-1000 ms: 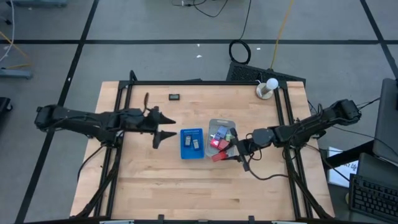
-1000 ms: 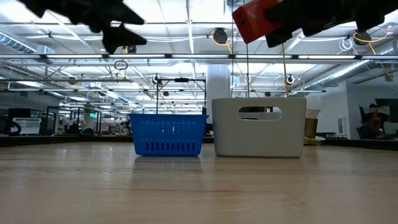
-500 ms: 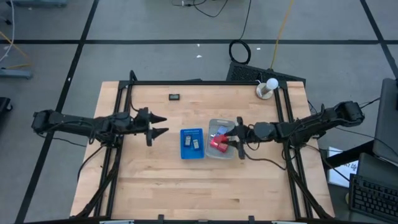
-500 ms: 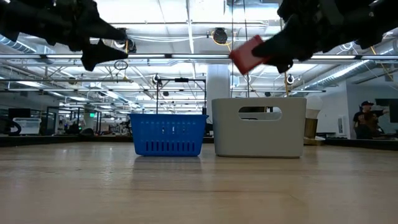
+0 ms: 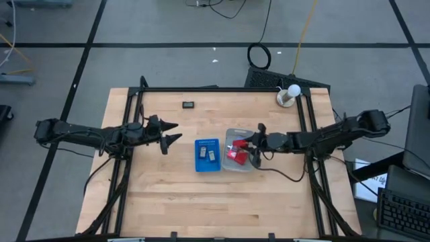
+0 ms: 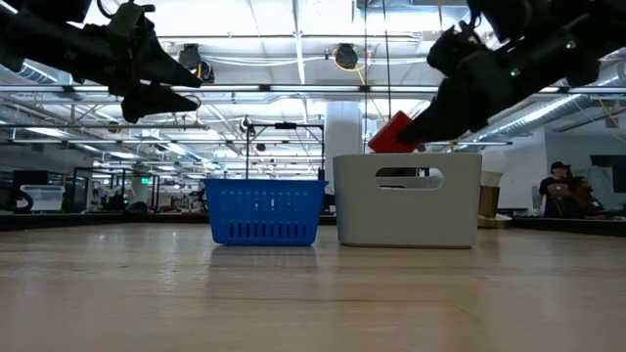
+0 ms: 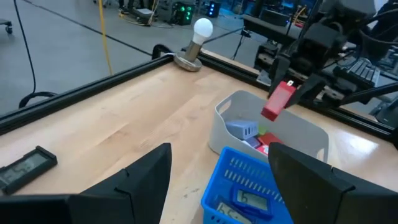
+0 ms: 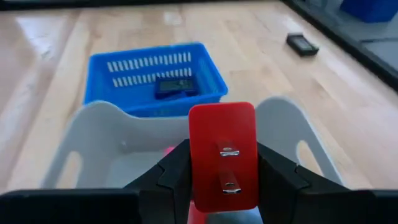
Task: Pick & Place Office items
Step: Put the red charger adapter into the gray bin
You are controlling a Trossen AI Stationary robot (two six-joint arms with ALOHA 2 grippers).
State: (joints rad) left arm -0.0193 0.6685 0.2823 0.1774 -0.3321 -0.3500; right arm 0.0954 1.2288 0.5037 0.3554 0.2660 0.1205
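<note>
Bench (image 5: 168, 195) carries two bins side by side: pale tray (image 5: 250, 164), blue tray (image 5: 207, 155) touching its left wall. Right gripper (image 5: 254, 148) hangs directly above the pale tray, fingers clamped on the flat faces of a red block (image 8: 222, 155), long axis tilted, lower end toward the tray's inside. Other office items (image 7: 245, 130) lie below it. Left gripper (image 5: 171, 132) waits beyond the blue tray, farther off, fingers spread, empty. Likely next: release downward.

Red block (image 8: 223, 155) with two metal prongs: pinched in right gripper (image 5: 256, 146) jaws, tilted, above pale tray (image 7: 311, 129). Pale blue block (image 7: 242, 129), red pieces inside the tray. Two dark flat rectangles (image 5: 207, 154) in blue tray (image 5: 216, 142). Black rectangle (image 5: 189, 104) near surface's far edge.
</note>
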